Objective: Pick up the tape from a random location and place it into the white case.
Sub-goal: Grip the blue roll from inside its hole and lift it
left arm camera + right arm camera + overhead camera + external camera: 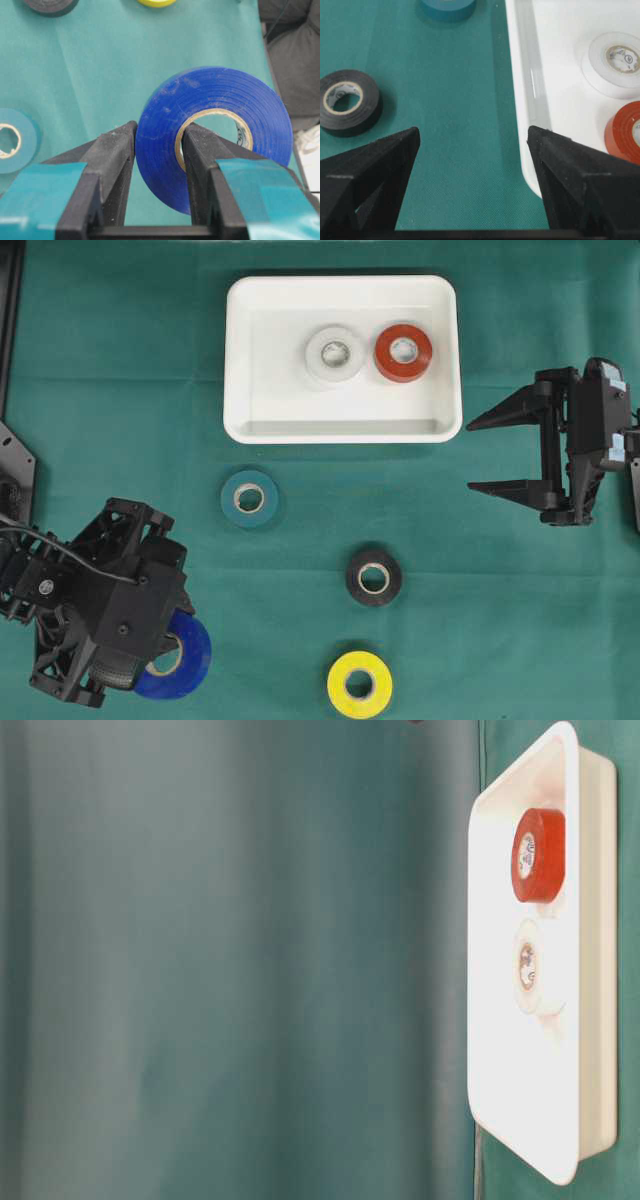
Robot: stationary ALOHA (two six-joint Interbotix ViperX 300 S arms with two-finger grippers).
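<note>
Left gripper (158, 150) pinches the glossy blue tape roll (220, 130), one finger through its core. Farther out, yellow (359, 683), black (374, 576), teal (249, 498) rolls on green cloth. Right gripper (484, 455) spread, empty. Farthest: shallow white plastic case (270, 350) holding white (334, 354), red (403, 352) rolls.

A robot test bench in a lab: two black arms flank a tabletop (450, 570) covered wholly in plain green cloth, on which lie only loose coloured tape rolls (373, 576) and a white case (243, 360), laid out as a staged exercise.
</note>
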